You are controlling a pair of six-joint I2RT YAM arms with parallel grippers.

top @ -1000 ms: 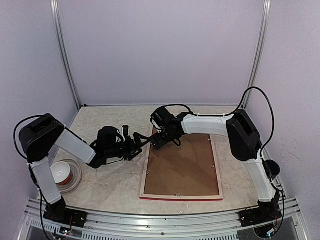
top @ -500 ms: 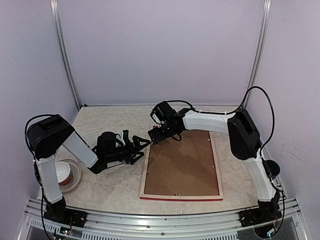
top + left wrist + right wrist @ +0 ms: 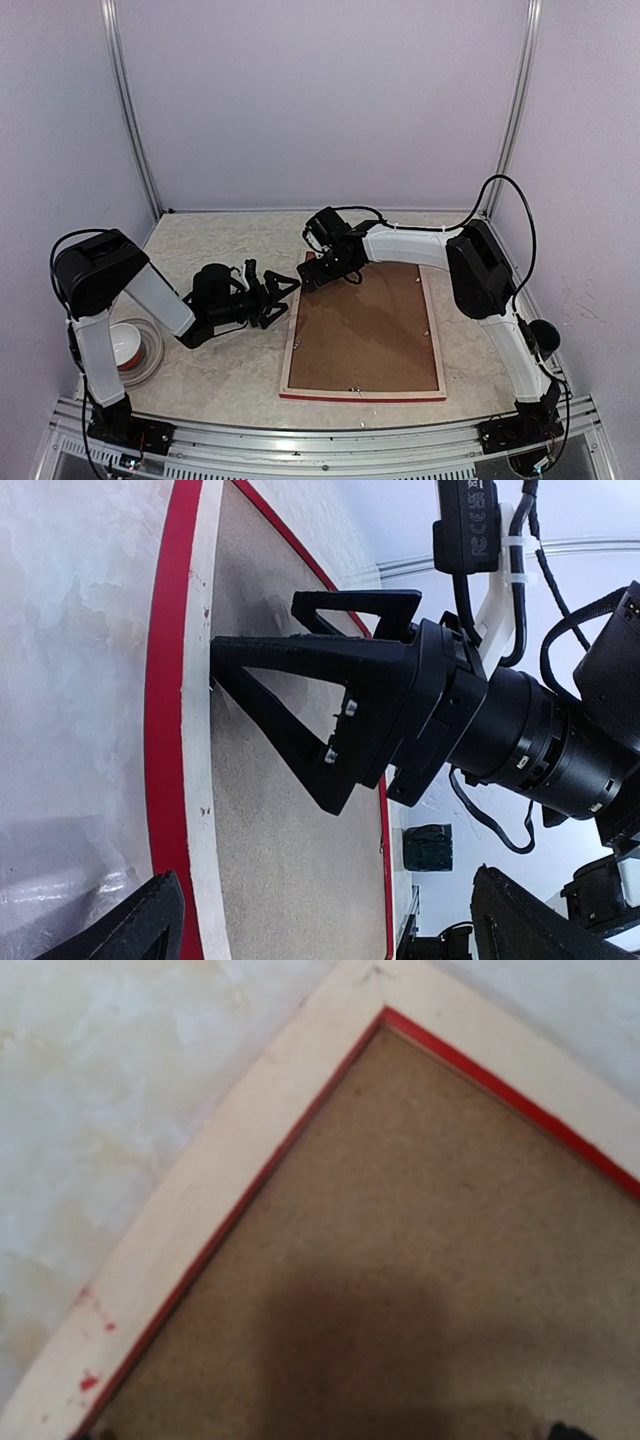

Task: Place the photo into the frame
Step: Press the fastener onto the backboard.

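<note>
Change: left hand [image 3: 284, 299], spread, had edged up to the frame [image 3: 290, 345]; right hand [image 3: 309, 274] shifted onto its far-left corner, wide open.
Photo: unseen; we judged it beneath the backing board [image 3: 365, 335], nearly secured.

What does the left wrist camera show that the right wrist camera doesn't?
Only the left wrist view: the right gripper, fingers wide apart, tips at the pale rim of the frame, and the left gripper spread wide. Only the right wrist view: the frame's corner close up, with red flecks on the wood. Both: the frame lying face down, the brown backing board in it, and the table. Neither shows the photo.
</note>
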